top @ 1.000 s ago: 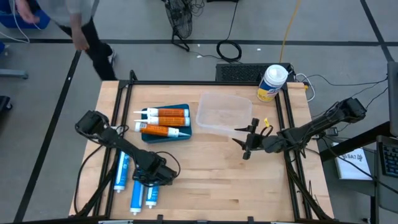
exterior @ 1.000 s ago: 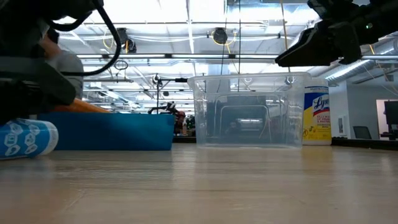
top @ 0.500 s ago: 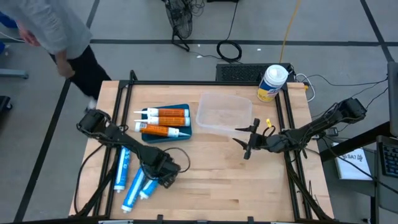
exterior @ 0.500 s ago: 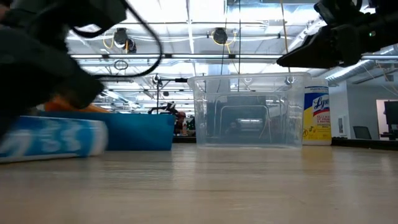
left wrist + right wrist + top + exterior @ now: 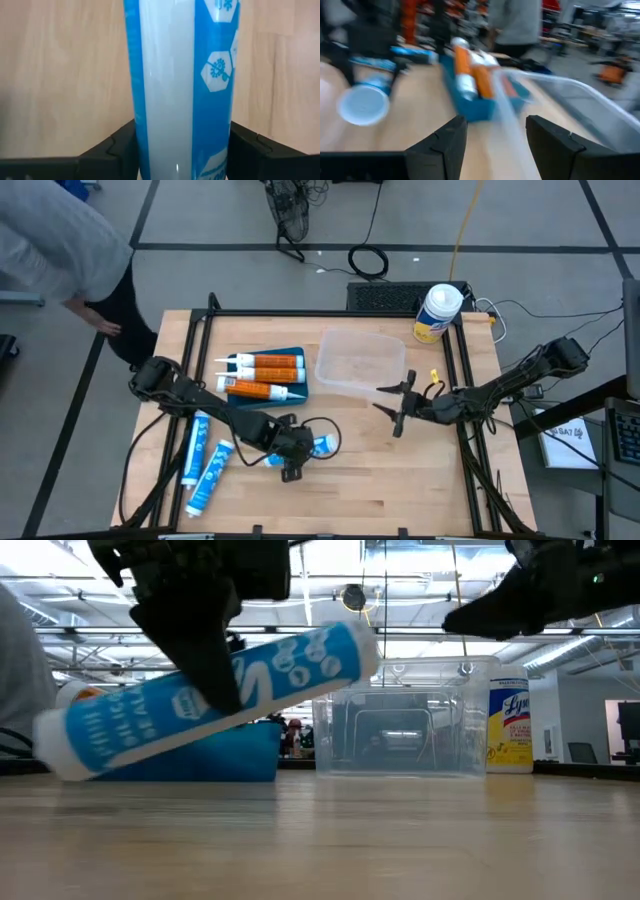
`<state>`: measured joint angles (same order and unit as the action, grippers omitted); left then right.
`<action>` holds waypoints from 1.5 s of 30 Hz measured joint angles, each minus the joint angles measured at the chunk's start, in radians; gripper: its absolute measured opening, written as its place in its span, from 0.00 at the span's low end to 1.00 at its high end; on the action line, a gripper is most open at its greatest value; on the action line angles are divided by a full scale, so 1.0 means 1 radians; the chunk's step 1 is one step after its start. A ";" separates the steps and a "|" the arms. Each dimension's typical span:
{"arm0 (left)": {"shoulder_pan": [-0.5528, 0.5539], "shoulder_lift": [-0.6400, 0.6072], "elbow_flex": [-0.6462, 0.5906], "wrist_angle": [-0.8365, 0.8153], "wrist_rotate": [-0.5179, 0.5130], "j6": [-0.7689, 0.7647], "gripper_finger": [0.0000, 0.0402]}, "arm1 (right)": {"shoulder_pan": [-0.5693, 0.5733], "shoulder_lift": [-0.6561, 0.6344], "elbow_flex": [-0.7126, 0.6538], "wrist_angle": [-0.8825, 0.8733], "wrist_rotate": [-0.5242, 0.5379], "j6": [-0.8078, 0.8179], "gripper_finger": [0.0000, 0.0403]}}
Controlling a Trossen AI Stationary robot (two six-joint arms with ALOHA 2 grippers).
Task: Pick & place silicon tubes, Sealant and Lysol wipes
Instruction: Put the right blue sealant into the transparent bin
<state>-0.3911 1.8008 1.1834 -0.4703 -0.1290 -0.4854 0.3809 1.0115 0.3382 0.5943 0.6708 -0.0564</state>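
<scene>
Left gripper (image 5: 292,452), low over the table's middle, clamped on a slim blue-and-white sealant tube (image 5: 210,700) held tilted above the wooden tabletop (image 5: 380,480). Right gripper (image 5: 398,408), fingers apart, hovers beside the clear plastic bin (image 5: 360,363). Yellow Lysol wipes canister (image 5: 437,313) stands upright at the far right corner.

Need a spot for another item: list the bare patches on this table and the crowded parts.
Bare wood: the near strip between the left gripper with its blue tube and the table edge, and below the right gripper. Crowded: the blue tray, the clear bin, and two blue tubes at the left edge.
</scene>
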 joint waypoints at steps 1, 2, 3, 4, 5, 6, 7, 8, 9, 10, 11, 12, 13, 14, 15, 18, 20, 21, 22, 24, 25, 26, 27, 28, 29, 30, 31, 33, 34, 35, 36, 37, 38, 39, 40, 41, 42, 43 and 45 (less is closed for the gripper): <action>0.000 0.000 0.001 0.018 -0.018 0.045 0.54 | 0.000 0.000 0.000 0.015 -0.039 0.008 0.46; -0.001 0.001 0.002 0.038 -0.038 0.090 0.54 | 0.000 0.000 0.000 0.025 -0.081 0.017 0.46; -0.001 0.002 0.002 0.055 -0.059 0.134 0.54 | 0.001 0.000 0.000 0.030 -0.124 0.027 0.46; -0.001 0.000 0.002 0.073 -0.079 0.181 0.54 | 0.001 0.000 0.000 0.032 -0.169 0.039 0.46; -0.001 0.000 0.002 0.095 -0.095 0.224 0.54 | 0.001 0.000 0.000 0.037 -0.205 0.051 0.46; 0.000 0.000 0.003 0.121 -0.107 0.267 0.54 | 0.001 0.000 0.000 0.046 -0.235 0.062 0.46; 0.001 0.000 0.004 0.146 -0.116 0.309 0.54 | 0.001 0.000 0.000 0.058 -0.259 0.076 0.46; 0.002 0.000 0.004 0.173 -0.125 0.348 0.54 | 0.001 0.000 0.000 0.068 -0.277 0.089 0.46; 0.004 0.000 0.004 0.205 -0.128 0.387 0.54 | 0.001 0.000 0.000 0.071 -0.283 0.096 0.46; 0.006 0.000 0.004 0.241 -0.128 0.424 0.54 | 0.001 0.000 0.000 0.068 -0.282 0.096 0.46; 0.008 0.000 0.004 0.275 -0.128 0.464 0.54 | -0.001 0.000 0.000 0.063 -0.280 0.085 0.46; 0.008 -0.001 0.004 0.310 -0.128 0.510 0.54 | -0.003 0.000 0.000 0.059 -0.279 0.062 0.46; 0.007 -0.001 0.004 0.347 -0.127 0.560 0.54 | -0.007 0.000 -0.001 0.058 -0.279 0.032 0.46; 0.007 -0.001 0.004 0.389 -0.125 0.610 0.54 | -0.010 0.000 -0.005 0.063 -0.280 0.008 0.46; 0.007 -0.001 0.004 0.430 -0.111 0.658 0.54 | -0.014 0.004 -0.009 0.064 -0.280 0.002 0.46; 0.019 -0.002 0.006 0.537 -0.038 0.749 0.54 | -0.020 0.031 -0.019 0.083 -0.280 0.007 0.46; 0.034 -0.003 0.006 0.565 0.012 0.776 0.54 | -0.020 0.055 -0.021 0.103 -0.280 -0.007 0.46; 0.044 -0.005 0.006 0.577 0.027 0.788 0.54 | -0.020 0.070 -0.021 0.113 -0.281 -0.008 0.46; 0.052 -0.013 0.006 0.584 0.039 0.801 0.54 | -0.019 0.086 -0.021 0.128 -0.281 -0.008 0.46; 0.074 -0.032 0.005 0.608 0.076 0.818 0.54 | -0.010 0.128 -0.021 0.200 -0.283 -0.008 0.46; 0.086 -0.042 0.006 0.648 0.104 0.821 0.54 | -0.004 0.149 -0.020 0.238 -0.284 -0.013 0.46; 0.097 -0.054 0.007 0.672 0.138 0.822 0.54 | 0.005 0.171 -0.020 0.270 -0.289 -0.022 0.46; 0.108 -0.069 0.007 0.679 0.174 0.822 0.54 | 0.011 0.199 -0.021 0.312 -0.305 -0.036 0.46; 0.120 -0.079 0.007 0.691 0.214 0.823 0.54 | 0.015 0.230 -0.020 0.357 -0.319 -0.051 0.46; 0.132 -0.082 0.007 0.723 0.261 0.824 0.54 | 0.019 0.257 -0.019 0.388 -0.335 -0.075 0.46; 0.144 -0.084 0.007 0.757 0.309 0.825 0.54 | 0.024 0.282 -0.020 0.418 -0.338 -0.099 0.46; 0.154 -0.092 0.007 0.774 0.357 0.825 0.54 | 0.027 0.311 -0.021 0.463 -0.337 -0.120 0.46; 0.171 -0.101 0.005 0.822 0.444 0.824 0.54 | 0.027 0.366 -0.018 0.547 -0.336 -0.156 0.47; 0.179 -0.102 0.007 0.853 0.466 0.824 0.54 | 0.027 0.385 -0.018 0.580 -0.335 -0.171 0.47; 0.183 -0.104 0.008 0.856 0.470 0.824 0.54 | 0.027 0.406 -0.018 0.619 -0.336 -0.186 0.48; 0.187 -0.105 0.008 0.851 0.470 0.823 0.54 | 0.026 0.427 -0.012 0.653 -0.335 -0.194 0.49; 0.190 -0.104 0.008 0.846 0.469 0.821 0.54 | 0.026 0.445 -0.004 0.676 -0.335 -0.199 0.51; 0.192 -0.101 0.006 0.839 0.468 0.820 0.54 | 0.026 0.456 0.000 0.691 -0.337 -0.201 0.53; 0.194 -0.099 0.005 0.828 0.468 0.815 0.54 | 0.026 0.468 0.006 0.705 -0.348 -0.200 0.56; 0.195 -0.099 0.005 0.818 0.467 0.813 0.54 | 0.025 0.482 0.022 0.717 -0.371 -0.195 0.59; 0.195 -0.099 0.005 0.814 0.467 0.812 0.54 | 0.025 0.491 0.037 0.725 -0.393 -0.195 0.63; 0.196 -0.100 0.005 0.808 0.462 0.812 0.54 | 0.025 0.493 0.048 0.726 -0.413 -0.197 0.66; 0.195 -0.102 0.005 0.795 0.451 0.812 0.54 | 0.025 0.495 0.061 0.723 -0.427 -0.200 0.69; 0.194 -0.101 0.005 0.777 0.418 0.804 0.54 | 0.026 0.499 0.102 0.710 -0.466 -0.216 0.74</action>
<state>-0.1967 1.6995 1.1885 0.3069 0.2891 0.3184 0.4068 1.5105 0.4402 1.3043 0.2052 -0.2724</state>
